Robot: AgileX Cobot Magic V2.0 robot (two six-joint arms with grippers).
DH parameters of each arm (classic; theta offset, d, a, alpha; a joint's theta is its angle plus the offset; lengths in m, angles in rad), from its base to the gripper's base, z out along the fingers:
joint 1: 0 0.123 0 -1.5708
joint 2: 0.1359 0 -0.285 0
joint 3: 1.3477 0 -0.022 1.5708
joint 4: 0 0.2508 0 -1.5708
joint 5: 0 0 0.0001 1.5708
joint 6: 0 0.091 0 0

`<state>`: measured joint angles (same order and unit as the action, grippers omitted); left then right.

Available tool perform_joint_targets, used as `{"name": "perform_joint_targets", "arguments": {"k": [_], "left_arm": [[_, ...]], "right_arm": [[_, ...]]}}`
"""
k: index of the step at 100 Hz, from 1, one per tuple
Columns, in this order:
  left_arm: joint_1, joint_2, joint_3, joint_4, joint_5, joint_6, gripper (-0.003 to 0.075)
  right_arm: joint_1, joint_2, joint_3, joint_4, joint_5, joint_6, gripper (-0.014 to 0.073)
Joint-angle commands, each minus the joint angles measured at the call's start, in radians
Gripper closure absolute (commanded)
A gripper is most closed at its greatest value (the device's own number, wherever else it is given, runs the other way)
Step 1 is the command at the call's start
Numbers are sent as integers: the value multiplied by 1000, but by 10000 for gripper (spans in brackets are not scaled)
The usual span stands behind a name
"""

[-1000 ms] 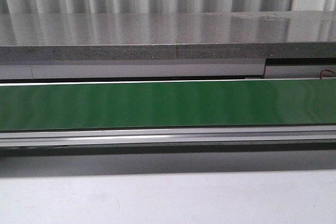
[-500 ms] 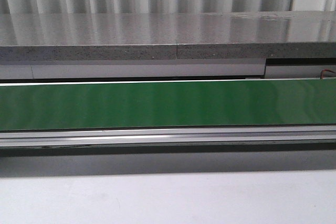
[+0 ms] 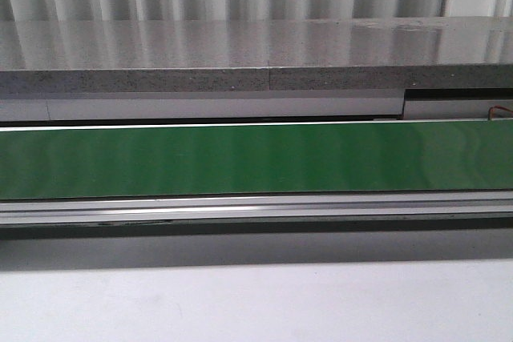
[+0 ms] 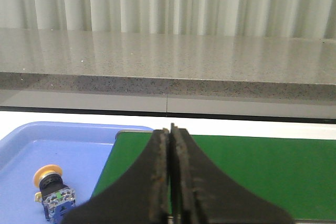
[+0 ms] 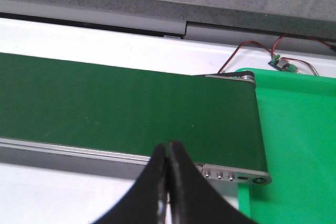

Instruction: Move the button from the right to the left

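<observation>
Left tool (image 4: 170, 182): jaws pressed together, nothing between them, above the green conveyor belt (image 4: 262, 177) next to the blue tray (image 4: 21, 145). Button (image 4: 52, 192) lies tilted in that tray, orange cap up, apart from the tool. Right tool (image 5: 167, 182): jaws pressed together, holding nothing, over belt end nr green tray (image 5: 299, 145). Front view: belt only.

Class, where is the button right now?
The button shows only in the left wrist view, lying in the blue tray beside the green conveyor belt's end.
</observation>
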<state>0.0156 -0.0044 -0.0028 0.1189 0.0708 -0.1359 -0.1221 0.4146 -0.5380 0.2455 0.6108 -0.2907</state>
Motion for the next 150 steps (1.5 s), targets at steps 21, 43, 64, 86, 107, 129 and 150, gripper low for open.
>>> {"name": "perform_joint_targets", "arguments": {"k": [21,43,64,86,107,129,150], "left_arm": [[1,-35,26,-3,-86,-10,740],[1,-35,26,-3,-86,-10,740],[1,-35,26,-3,-86,-10,740],[1,-35,26,-3,-86,-10,740],[1,-35,26,-3,-86,-10,740],[1,-35,26,-3,-86,-10,740],[1,-35,26,-3,-86,-10,740]], "right_arm": [[0,3,-27,2,-69,-7,662],[0,3,-27,2,-69,-7,662],[12,-8,-16,-4,-112,2,662],[110,-106,131,-37,-325,46,662],[184,-235,319,-196,-520,258,662],[186,-355,447,-319,-589,424,662],[186,-441,531,-320,-611,434,662]]}}
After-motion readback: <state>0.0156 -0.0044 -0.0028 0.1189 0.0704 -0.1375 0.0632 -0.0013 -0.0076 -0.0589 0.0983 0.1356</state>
